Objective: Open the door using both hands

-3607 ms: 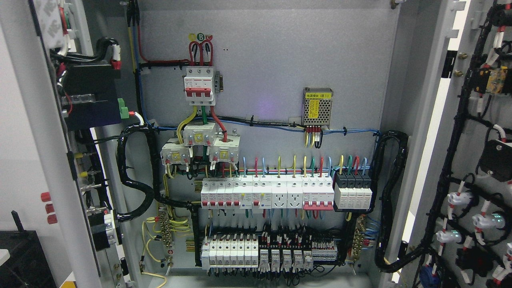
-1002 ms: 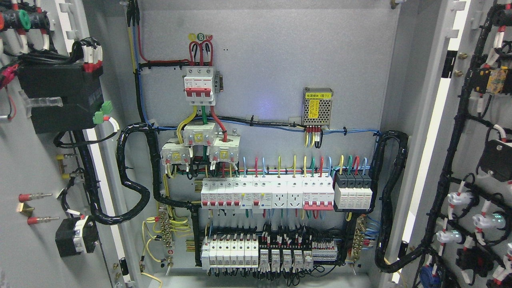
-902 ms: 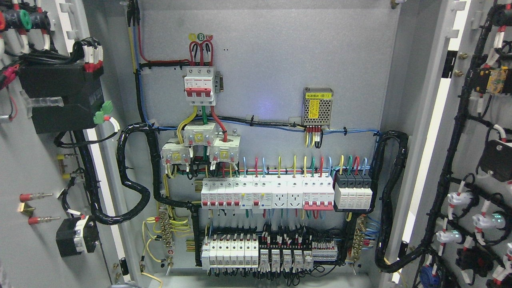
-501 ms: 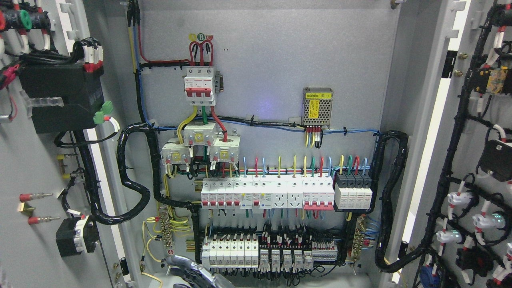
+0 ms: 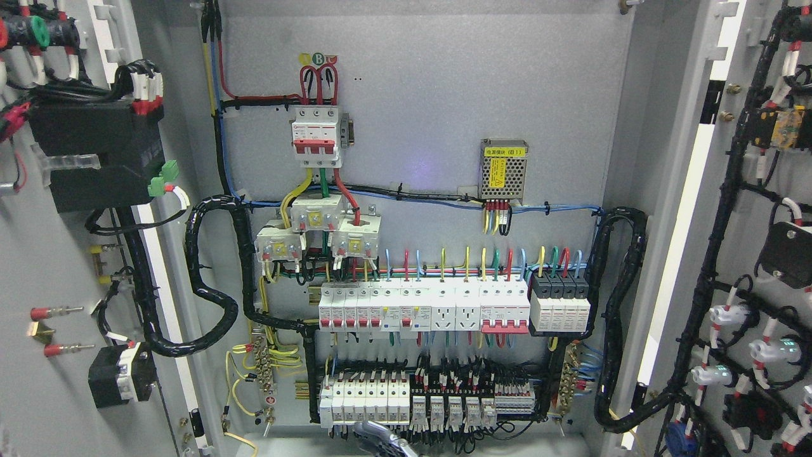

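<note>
Apparently both doors (image 5: 51, 266) stand open; a hand (image 5: 384, 441) shows at bottom.

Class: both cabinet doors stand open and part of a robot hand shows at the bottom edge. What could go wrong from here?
1. The robot hand sits just below the bottom breaker row; rising, it might flip a switch or snag wires.
2. The left door carries a looped black cable bundle; swinging it further could strain it.
</note>
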Available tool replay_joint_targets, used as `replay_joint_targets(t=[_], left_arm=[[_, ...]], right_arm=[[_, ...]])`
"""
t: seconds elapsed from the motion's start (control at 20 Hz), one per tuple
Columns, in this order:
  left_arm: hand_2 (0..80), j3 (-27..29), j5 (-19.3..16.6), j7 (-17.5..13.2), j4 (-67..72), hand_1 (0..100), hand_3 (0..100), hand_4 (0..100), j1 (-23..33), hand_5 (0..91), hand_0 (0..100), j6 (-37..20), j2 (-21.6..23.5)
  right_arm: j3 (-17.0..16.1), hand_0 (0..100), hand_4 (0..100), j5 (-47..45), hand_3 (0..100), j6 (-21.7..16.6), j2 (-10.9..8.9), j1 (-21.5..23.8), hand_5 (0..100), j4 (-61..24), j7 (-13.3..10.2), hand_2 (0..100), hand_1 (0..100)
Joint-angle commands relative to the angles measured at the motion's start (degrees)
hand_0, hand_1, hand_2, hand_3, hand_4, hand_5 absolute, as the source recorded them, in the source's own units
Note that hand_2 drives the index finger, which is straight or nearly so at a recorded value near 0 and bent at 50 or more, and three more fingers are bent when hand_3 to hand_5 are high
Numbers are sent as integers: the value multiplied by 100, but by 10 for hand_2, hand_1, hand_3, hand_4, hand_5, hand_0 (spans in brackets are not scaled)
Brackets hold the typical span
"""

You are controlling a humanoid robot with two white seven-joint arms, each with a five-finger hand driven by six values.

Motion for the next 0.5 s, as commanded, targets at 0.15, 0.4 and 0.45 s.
replay_joint_targets(t=[0.15,0.4,0.45], left_arm=[[0,-401,72,-7,-2241,389,0,0,363,0,120,-524,307],[0,-401,63,2,-2726,389,0,0,346,0,120,-857,307],[0,-401,63,2,-2770,389,0,0,329,0,120,-1033,298]], right_arm=[[-985,120,0,7,0,-542,-1040,1054,0,-1048,-1,0,389],[-1302,120,0,7,0,-990,-1233,1792,0,-1461,-9,0,389],[-1337,120,0,7,0,-1104,-1277,1889,0,-1479,-1,0,389]])
